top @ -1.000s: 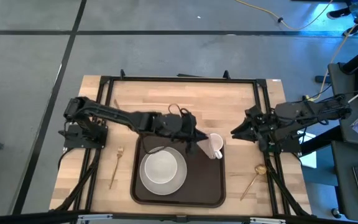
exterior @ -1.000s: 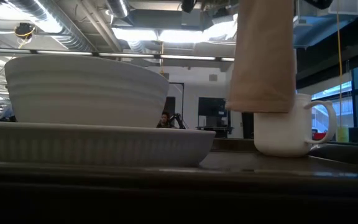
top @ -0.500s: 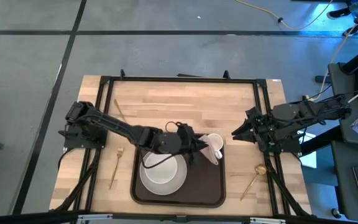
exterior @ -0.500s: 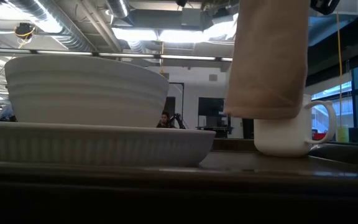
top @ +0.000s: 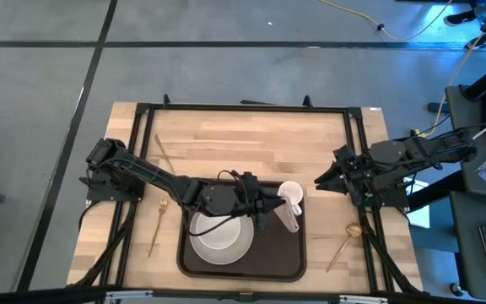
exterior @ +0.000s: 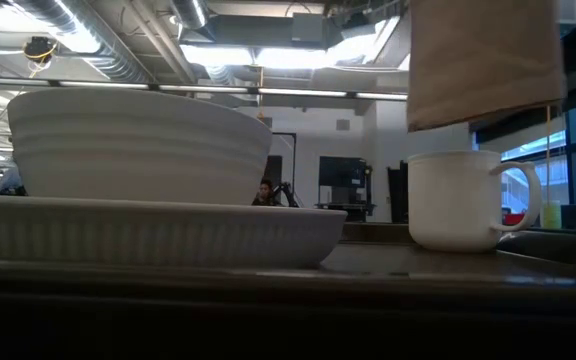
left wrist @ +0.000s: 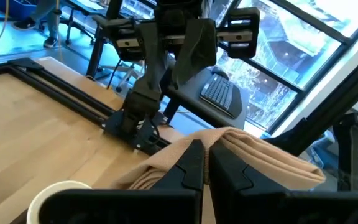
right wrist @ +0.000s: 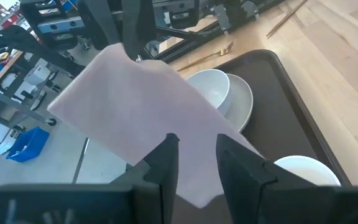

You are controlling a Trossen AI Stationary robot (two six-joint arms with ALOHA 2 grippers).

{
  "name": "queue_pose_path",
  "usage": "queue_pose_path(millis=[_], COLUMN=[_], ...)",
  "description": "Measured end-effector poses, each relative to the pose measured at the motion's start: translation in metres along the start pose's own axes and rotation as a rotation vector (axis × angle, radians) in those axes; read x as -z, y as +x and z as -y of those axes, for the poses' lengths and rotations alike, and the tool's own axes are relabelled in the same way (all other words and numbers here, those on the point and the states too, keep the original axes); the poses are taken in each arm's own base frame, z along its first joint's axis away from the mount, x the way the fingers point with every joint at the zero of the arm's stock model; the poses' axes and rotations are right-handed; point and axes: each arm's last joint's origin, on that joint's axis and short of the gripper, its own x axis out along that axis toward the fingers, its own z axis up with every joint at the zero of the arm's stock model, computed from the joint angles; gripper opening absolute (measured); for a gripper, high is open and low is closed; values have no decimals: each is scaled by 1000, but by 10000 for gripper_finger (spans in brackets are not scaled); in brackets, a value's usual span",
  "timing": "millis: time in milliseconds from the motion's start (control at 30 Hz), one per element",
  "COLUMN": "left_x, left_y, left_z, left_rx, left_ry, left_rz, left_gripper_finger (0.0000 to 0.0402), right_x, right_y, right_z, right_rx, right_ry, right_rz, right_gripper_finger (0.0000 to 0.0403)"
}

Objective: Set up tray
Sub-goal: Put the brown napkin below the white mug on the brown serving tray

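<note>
The dark brown tray [top: 287,253] lies at the table's near middle. It carries a white plate [top: 202,250] with a white bowl [top: 223,228] on it, and a white mug [top: 291,191] in its far right corner. My left gripper [top: 268,205] reaches over the tray beside the mug, shut on a pinkish-tan napkin [top: 288,219]. In the low view the napkin [exterior: 483,60] hangs above the mug [exterior: 463,200]. My right gripper [top: 319,180] waits open at the table's right edge, fingers apart in its wrist view [right wrist: 194,146]. My left gripper [left wrist: 207,149] pinches the napkin between its two fingers at a bunched upper edge [left wrist: 229,140]; one layer or several, I cannot tell. The fingers come level from the table's left. The napkin's sheet [right wrist: 142,106] hangs below, lifted clear of tray and mug.
A gold fork [top: 156,224] lies left of the tray and a gold spoon [top: 344,241] right of it. A thin gold utensil [top: 164,152] lies at the far left. Black frame rails [top: 243,108] border the table. Bare wood [top: 251,139] spans the far half.
My left gripper has moved toward the table's near edge, staying shut on the napkin. The napkin went with it, from in front of the mug's upper part in the low view to hanging clear above the mug's rim.
</note>
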Motion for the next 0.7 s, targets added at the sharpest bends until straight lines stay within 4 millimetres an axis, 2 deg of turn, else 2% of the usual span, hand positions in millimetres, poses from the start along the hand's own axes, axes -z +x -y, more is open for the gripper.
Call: queue_pose_path(millis=[133, 367, 700], left_x=[4, 16, 37], left_y=[-1, -5, 17], left_z=[0, -4, -22], left_rx=[3, -103, -232], left_ry=[-30, -83, -132], left_rz=[-35, -96, -75], left_gripper_finger=[3, 3, 3], right_x=[0, 2, 5], right_y=[0, 0, 0], right_z=[0, 1, 4], right_rx=[0, 14, 39], right_ry=[1, -2, -4], right_rz=[0, -19, -51], right_gripper_finger=[110, 110, 110])
